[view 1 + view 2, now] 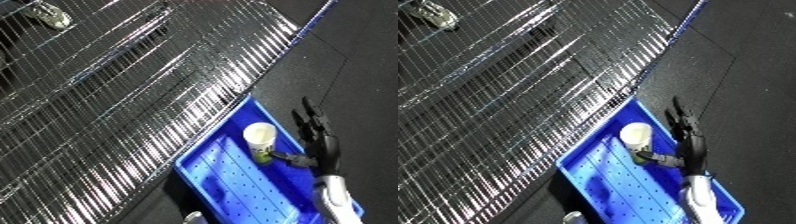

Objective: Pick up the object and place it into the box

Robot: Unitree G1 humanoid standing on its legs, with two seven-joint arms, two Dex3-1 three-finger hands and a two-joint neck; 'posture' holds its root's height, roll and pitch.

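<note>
Your right hand (322,142), fingers straight and holding nothing, sits at three o'clock of the cup (260,140) inside the blue bin (233,187); lift straight out.

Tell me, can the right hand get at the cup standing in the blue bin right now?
Probably yes. The right hand is beside the cup in the blue bin, fingers straight, its thumb reaching toward the cup's base. Nothing visible lies between them.
</note>
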